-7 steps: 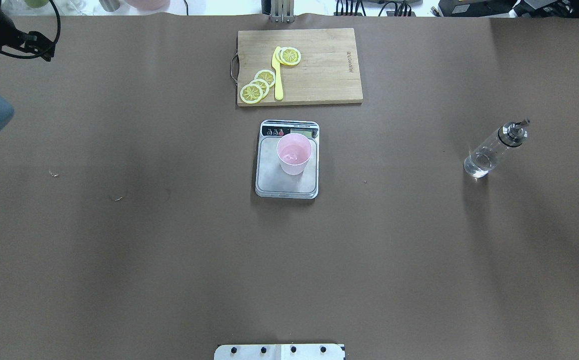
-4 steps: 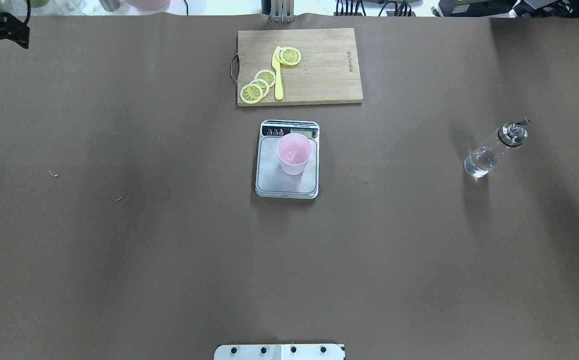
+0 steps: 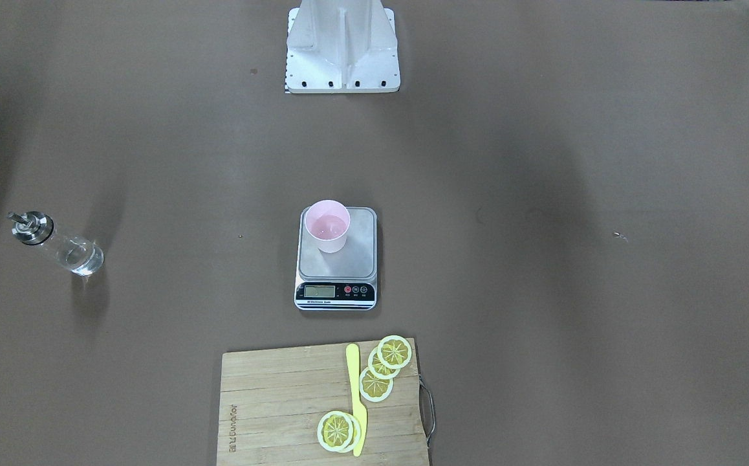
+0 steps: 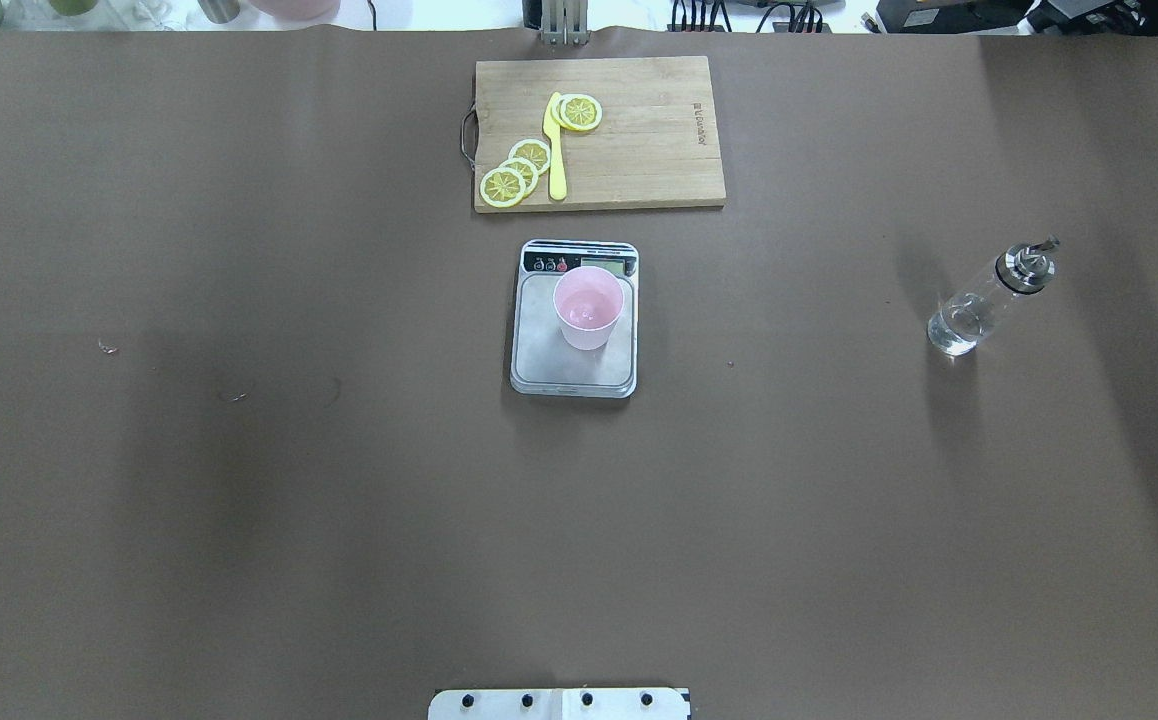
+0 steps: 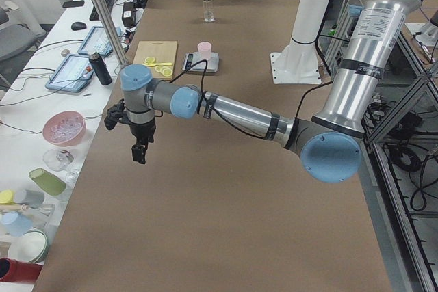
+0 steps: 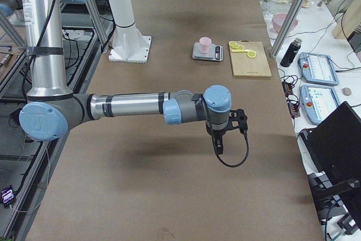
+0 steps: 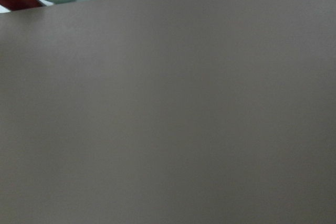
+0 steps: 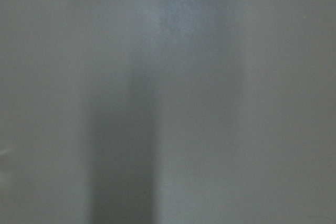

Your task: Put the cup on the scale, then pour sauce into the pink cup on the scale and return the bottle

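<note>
The pale pink cup (image 4: 589, 310) stands upright on the scale (image 4: 549, 352) at the table's middle; both also show in the front-facing view, cup (image 3: 327, 226) and scale (image 3: 352, 259). The clear glass bottle (image 4: 984, 300) with its metal spout stands upright alone on the table far to the right, and shows in the front-facing view (image 3: 57, 246). My left gripper (image 5: 140, 150) hangs over the table's left end, far from everything. My right gripper (image 6: 219, 144) hangs over the right end, away from the bottle. I cannot tell whether either is open or shut.
A wooden cutting board (image 4: 639, 150) with lemon slices (image 4: 517, 172) and a yellow knife (image 4: 555, 150) lies just beyond the scale. Bowls and cups (image 5: 63, 128) stand on the side bench past the table's far edge. The robot's base plate (image 4: 559, 703) sits at the near edge.
My left arm has pulled out of the overhead view at the upper left. The cup, scale and bottle have not moved.
</note>
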Robot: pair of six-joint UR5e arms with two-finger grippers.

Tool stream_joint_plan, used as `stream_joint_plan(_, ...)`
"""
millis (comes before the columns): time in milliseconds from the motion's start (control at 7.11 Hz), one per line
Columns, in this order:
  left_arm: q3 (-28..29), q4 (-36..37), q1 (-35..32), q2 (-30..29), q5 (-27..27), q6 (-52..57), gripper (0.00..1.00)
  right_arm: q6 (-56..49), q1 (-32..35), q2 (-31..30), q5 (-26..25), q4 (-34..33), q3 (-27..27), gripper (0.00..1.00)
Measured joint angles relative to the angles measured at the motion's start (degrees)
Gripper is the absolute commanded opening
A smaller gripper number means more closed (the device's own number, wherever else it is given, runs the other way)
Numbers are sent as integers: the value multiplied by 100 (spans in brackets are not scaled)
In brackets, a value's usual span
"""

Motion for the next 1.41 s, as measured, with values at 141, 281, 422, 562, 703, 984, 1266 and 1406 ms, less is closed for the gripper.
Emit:
stream_joint_plan(141,149,51,-158,79,-60,193,98,187,-30,152,13,-327,22,100)
stream_joint_plan(281,278,78,-241,109,-221,253,98,266,-59,370,32,-832,40,100)
stream_joint_plan(422,354,95,-296,174,-565,267,98,278,-68,503,57,-1261,57,100)
stream_joint_plan(562,384,97,-335,288,-820,273,98,265,-70,504,71,-1428,73,100)
stream_joint_plan(703,394,94,-354,377,-925,268,98,262,-72,480,72,-1485,74,100)
stream_joint_plan(984,415,91,-366,455,-973,259,98,273,-72,463,76,-1510,85,100)
stream_joint_plan(1266,443,96,-372,468,-983,258,98,285,-73,475,77,-1512,90,100)
stream_joint_plan(1406,461,97,-373,470,-985,258,98,289,-73,494,75,-1513,91,100)
